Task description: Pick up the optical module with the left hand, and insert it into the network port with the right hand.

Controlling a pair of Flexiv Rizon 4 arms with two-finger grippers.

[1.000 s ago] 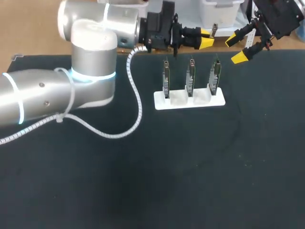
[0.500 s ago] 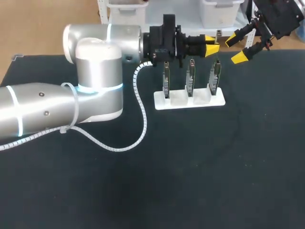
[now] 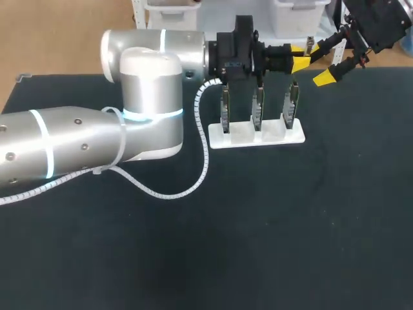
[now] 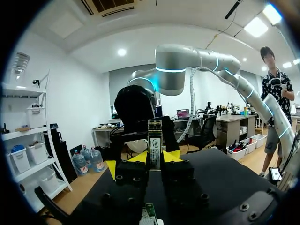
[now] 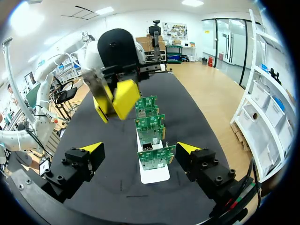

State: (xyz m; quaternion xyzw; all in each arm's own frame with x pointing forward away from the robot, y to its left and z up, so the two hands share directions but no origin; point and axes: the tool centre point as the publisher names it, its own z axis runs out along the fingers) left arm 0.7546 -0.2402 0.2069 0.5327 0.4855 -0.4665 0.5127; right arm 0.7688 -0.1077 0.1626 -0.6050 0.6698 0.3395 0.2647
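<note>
My left gripper (image 3: 300, 57) reaches across above the white rack (image 3: 284, 137) and is shut on the optical module (image 3: 309, 45), a slim metal piece with a white label that stands up between the yellow tips (image 4: 154, 140). Three upright green boards (image 3: 257, 103) with network ports stand in the rack. At the far right, close to the left gripper's tips, my right gripper (image 3: 321, 64) hangs open and holds nothing. In the right wrist view the boards (image 5: 156, 157) lie between and ahead of its spread fingers (image 5: 139, 149), with the left gripper (image 5: 115, 98) beyond them.
The black table mat (image 3: 258, 226) stretches in front of the rack. My left arm's silver body (image 3: 148, 97) and its white cable (image 3: 193, 174) lie over the left half of the table.
My left arm has moved to the right with the module, close to the right gripper. The right arm has kept still.
</note>
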